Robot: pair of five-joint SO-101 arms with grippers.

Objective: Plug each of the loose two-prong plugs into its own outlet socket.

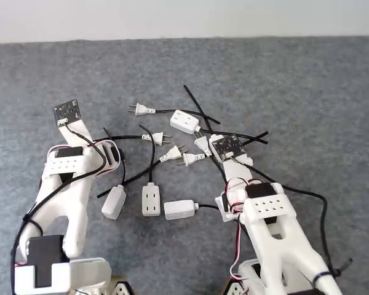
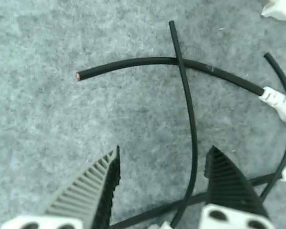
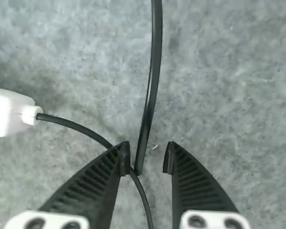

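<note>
Several white two-prong plugs on black cords lie mid-table, among them one (image 1: 141, 110) at the back, one (image 1: 157, 137) nearer the left arm and a pair (image 1: 183, 155) by the right arm. White outlet sockets lie at the back (image 1: 184, 121) and in a front row (image 1: 114, 201), (image 1: 150, 200), (image 1: 179, 209). My left gripper (image 2: 165, 152) is open low over the carpet, with a black cord (image 2: 190, 124) running between its fingers and a cut cord end (image 2: 78, 75) beyond. My right gripper (image 3: 147, 147) is open, straddling a black cord (image 3: 152, 71). A white socket body (image 3: 7, 117) lies beside it.
Grey carpet (image 1: 307, 98) covers the table, and the loose black cords cross each other in the middle. A white plug end (image 2: 276, 101) lies at the edge of the left wrist view. Open carpet lies to the far right and back.
</note>
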